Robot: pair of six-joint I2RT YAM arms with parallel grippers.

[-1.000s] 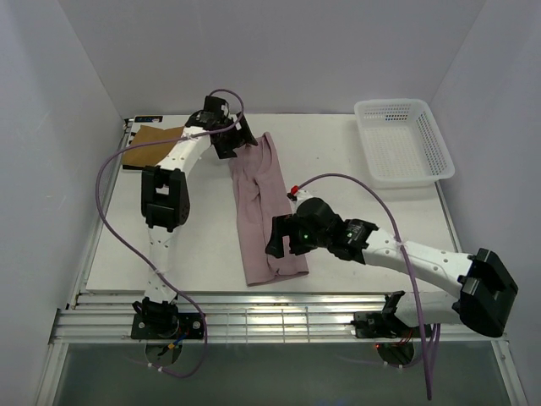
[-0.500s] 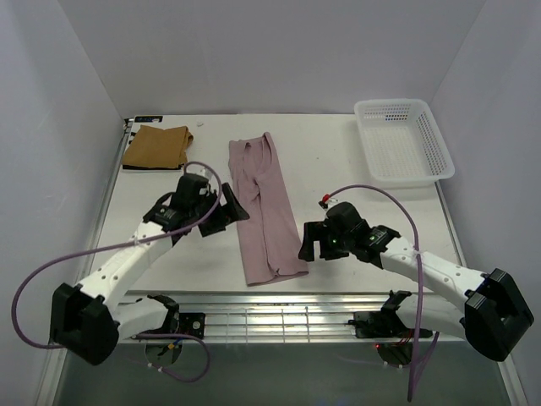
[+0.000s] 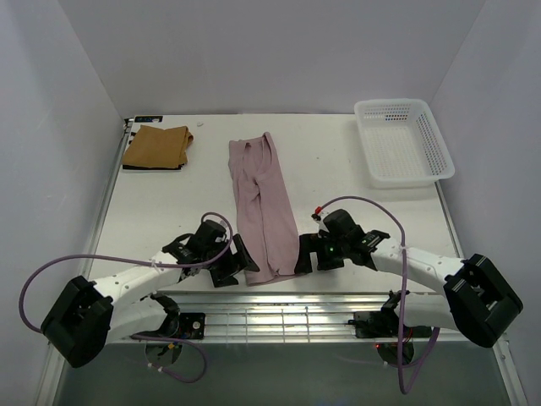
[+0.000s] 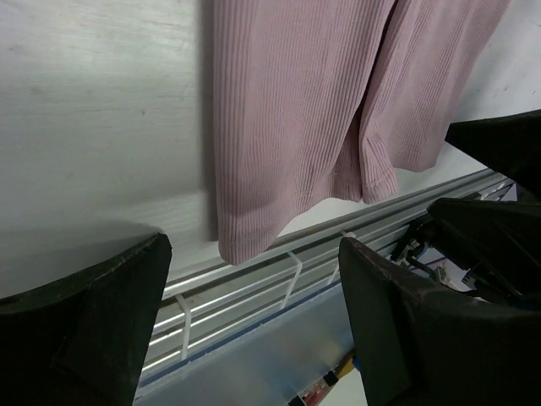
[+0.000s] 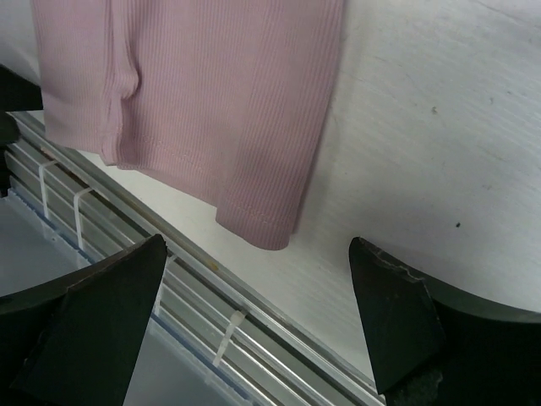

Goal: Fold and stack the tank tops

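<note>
A pale pink tank top (image 3: 262, 203), folded into a long strip, lies down the middle of the table; its hem is at the front edge. My left gripper (image 3: 244, 264) sits open beside the hem's left corner, apart from the cloth. My right gripper (image 3: 303, 256) sits open beside the hem's right corner. In the left wrist view the pink top (image 4: 296, 110) ends just ahead of the open left gripper (image 4: 254, 330). The right wrist view shows the pink top's (image 5: 194, 85) corner ahead of the open right gripper (image 5: 254, 313). A folded tan-brown tank top (image 3: 156, 145) rests at the back left.
A white mesh basket (image 3: 401, 139) stands at the back right corner. A dark strip (image 3: 152, 167) shows under the tan top's near edge. Metal rails (image 3: 279, 306) run along the table's front edge, just under both grippers.
My left arm swung from the back of the table, near the tan top, down to the pink top's near-left corner. My right gripper shifted right, then back in toward the near-right corner.
</note>
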